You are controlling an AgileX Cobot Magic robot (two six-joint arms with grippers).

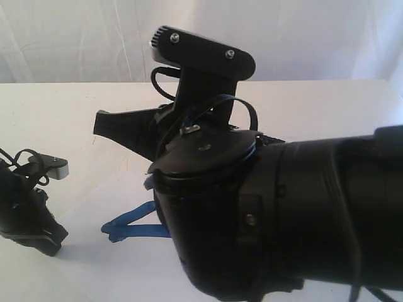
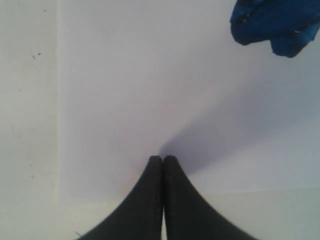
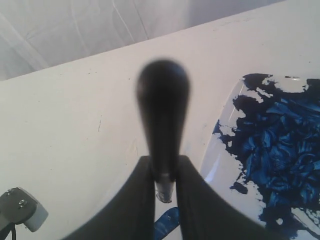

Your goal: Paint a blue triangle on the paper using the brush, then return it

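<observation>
My right gripper [image 3: 164, 162] is shut on the brush [image 3: 163, 110], whose black handle stands up between the fingers. The silver band [image 3: 164, 192] shows just below the grip; the bristles are hidden. A thick dark blue stroke of the blue triangle [image 3: 167, 225] lies right under the brush, and its left corner [image 1: 129, 228] shows beside my right arm. My left gripper [image 2: 163, 160] is shut and empty, its tips down on the paper [image 2: 150, 90] near a corner. A blob of the triangle's blue paint [image 2: 275, 22] lies beyond them. In the exterior view my right gripper [image 1: 110, 129] reaches left.
A white dish [image 3: 225, 145] smeared with dark blue paint [image 3: 280, 160] sits next to the brush. My right arm [image 1: 283, 214] fills the foreground of the exterior view and hides most of the paper. My left gripper [image 1: 31, 220] sits low at the left. A white curtain hangs behind the off-white tabletop [image 1: 50, 119].
</observation>
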